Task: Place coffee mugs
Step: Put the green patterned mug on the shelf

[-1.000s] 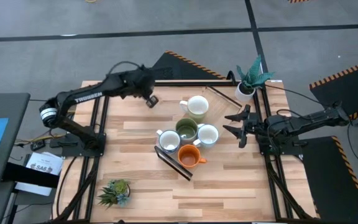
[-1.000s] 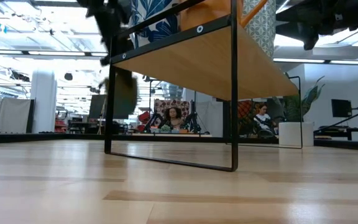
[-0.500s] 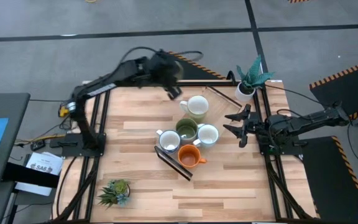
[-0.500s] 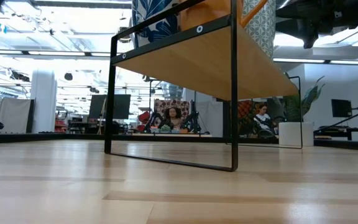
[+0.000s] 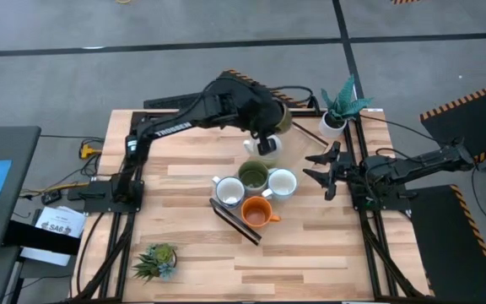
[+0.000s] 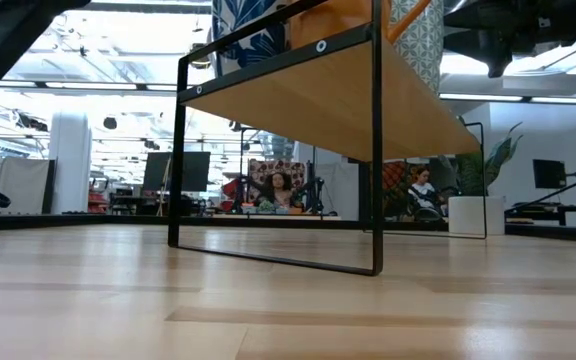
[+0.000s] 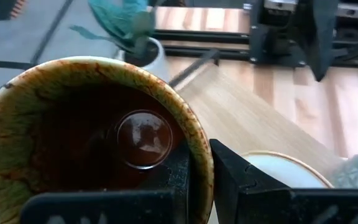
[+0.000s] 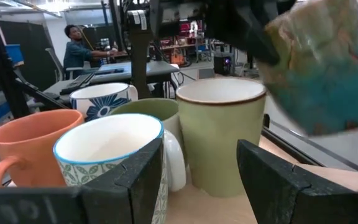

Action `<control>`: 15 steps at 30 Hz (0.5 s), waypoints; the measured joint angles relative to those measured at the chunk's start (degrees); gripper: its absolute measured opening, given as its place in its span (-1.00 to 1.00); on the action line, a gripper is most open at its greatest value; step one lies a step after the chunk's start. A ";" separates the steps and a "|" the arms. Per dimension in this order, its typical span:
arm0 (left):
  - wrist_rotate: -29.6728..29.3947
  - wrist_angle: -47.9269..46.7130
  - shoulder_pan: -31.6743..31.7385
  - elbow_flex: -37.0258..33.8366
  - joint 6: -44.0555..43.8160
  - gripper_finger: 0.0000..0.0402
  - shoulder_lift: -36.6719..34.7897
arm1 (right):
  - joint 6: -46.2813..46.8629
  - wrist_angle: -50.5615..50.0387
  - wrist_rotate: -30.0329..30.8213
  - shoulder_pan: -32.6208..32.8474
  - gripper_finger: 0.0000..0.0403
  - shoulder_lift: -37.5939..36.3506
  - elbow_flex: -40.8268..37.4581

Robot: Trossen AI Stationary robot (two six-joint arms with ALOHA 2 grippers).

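My left gripper (image 5: 274, 128) (image 7: 199, 180) reaches over the table's far middle, shut on a dark brown mug (image 5: 280, 120) (image 8: 319, 68) with a mottled green-brown rim. Right below it stands a pale green mug (image 5: 268, 148) (image 8: 221, 134). Nearer me, several mugs stand bunched on their bases: olive green (image 5: 253, 176), white (image 5: 282, 182), white with a blue pattern (image 5: 229, 191) and orange (image 5: 258, 213). My right gripper (image 5: 321, 173) (image 8: 201, 186) waits open at the table's right edge, facing this cluster. My left gripper pinches the brown mug's wall at its rim (image 7: 194, 155), with one finger (image 7: 179, 177) inside the mug and the other (image 7: 232, 177) outside. The fingers come from above. The mug is lifted clear, hanging over the pale green mug.
A white pot with teal leaves (image 5: 337, 111) stands at the far right corner, and a spiky green plant (image 5: 156, 260) near the left front. A dark bar (image 5: 236, 221) lies beside the orange mug. A black-framed wooden panel (image 6: 318, 100) fills the low view; people sit in the room behind.
My left arm has swung from the table's far left toward the right along the far edge, carrying the brown mug, and now holds it over the pale green mug.
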 joint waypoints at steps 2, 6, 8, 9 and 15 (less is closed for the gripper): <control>1.08 0.63 -0.24 0.00 0.08 -0.91 0.77 | -0.03 -0.05 -0.01 -0.03 0.14 -0.01 0.00; 3.37 1.84 -0.36 0.06 0.00 -0.91 1.50 | -0.01 0.12 -0.04 -0.24 0.14 -0.03 0.00; 3.75 2.06 -0.44 0.07 0.16 -0.91 1.59 | -0.02 0.24 -0.04 -0.25 0.14 -0.03 0.00; 3.69 1.83 -0.51 0.07 0.28 -0.91 1.59 | -0.02 0.30 -0.04 -0.25 0.14 -0.03 0.00; 3.68 3.00 -0.90 0.07 1.15 -0.91 1.35 | -0.02 0.38 0.00 -0.36 0.14 -0.03 0.00</control>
